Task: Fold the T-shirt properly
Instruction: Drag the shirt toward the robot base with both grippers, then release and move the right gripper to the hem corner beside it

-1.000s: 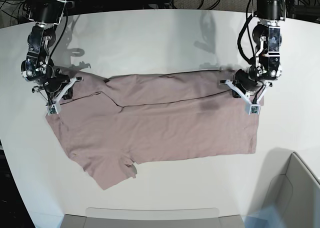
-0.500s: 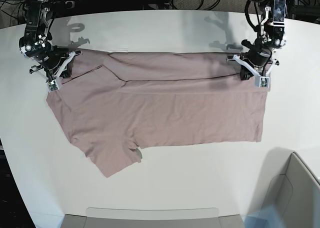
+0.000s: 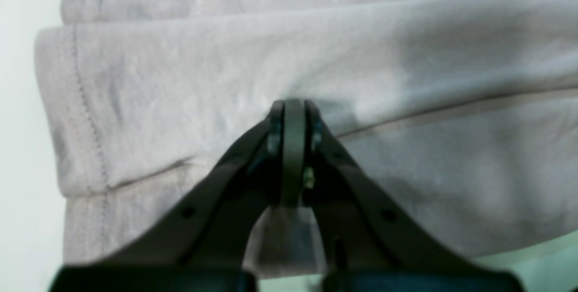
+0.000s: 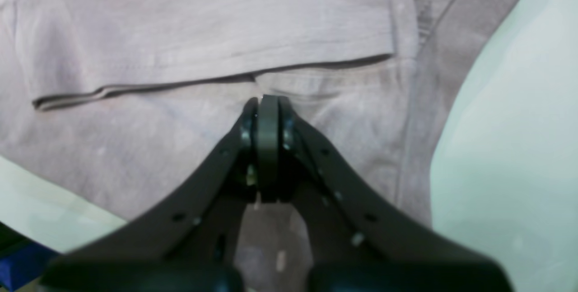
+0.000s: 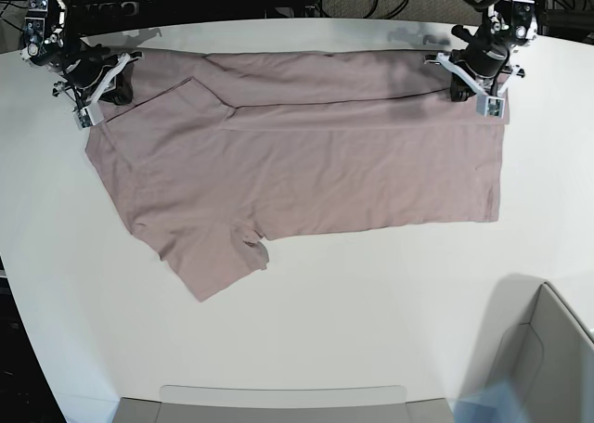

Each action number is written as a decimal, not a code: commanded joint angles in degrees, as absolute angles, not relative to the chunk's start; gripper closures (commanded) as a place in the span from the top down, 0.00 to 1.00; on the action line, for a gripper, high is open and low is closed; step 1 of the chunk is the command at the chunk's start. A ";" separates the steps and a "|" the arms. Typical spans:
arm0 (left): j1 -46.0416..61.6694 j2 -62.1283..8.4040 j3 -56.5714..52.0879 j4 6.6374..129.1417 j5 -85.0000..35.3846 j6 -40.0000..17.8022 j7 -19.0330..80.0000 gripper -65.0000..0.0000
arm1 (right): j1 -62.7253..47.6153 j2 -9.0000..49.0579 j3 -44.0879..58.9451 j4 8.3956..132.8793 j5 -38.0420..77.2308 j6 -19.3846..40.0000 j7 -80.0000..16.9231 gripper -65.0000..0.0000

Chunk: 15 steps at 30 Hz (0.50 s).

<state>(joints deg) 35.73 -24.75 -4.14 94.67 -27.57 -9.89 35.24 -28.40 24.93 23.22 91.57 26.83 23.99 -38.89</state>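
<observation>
On our white bench [image 5: 353,339] the T-shirt [image 5: 306,177] lies spread; our left claw [image 5: 484,96] and right claw [image 5: 91,108] each pinch its far edge tightly.

1. I see the T-shirt [image 5: 297,163] as a plain dusty mauve-pink all over, no print or pattern on it.
2. In my left wrist view the T-shirt [image 3: 316,57] reads greyer, a washed-out lilac-grey, with a line of tone-on-tone stitching along its hem.
3. In my right wrist view the T-shirt [image 4: 180,34] looks warmer pink, darker along the folded edge.
4. The table [image 5: 371,330] around the T-shirt is plain white; close up it takes a faint green tint.
5. The left gripper [image 5: 483,75] and right gripper [image 5: 97,80], both at the T-shirt's far edge, have white brackets over black bodies; from the wrist cameras their fingers look matte black.
</observation>
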 commanded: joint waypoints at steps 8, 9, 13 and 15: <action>39.69 -24.40 -9.54 96.66 -23.78 -7.34 52.35 0.00 | -30.11 25.27 22.99 94.64 23.52 24.04 -44.53 0.00; 39.52 -24.40 -9.63 96.66 -23.78 -7.34 52.35 0.00 | -30.11 25.27 22.99 95.16 23.52 24.04 -44.62 0.00; 39.25 -24.48 -9.63 97.63 -23.78 -7.34 52.35 0.00 | -29.93 25.10 23.78 96.84 23.52 23.96 -44.70 0.00; 39.25 -24.57 -9.71 99.47 -23.78 -7.34 52.35 0.00 | -29.76 24.66 26.15 97.45 23.52 23.96 -44.79 0.00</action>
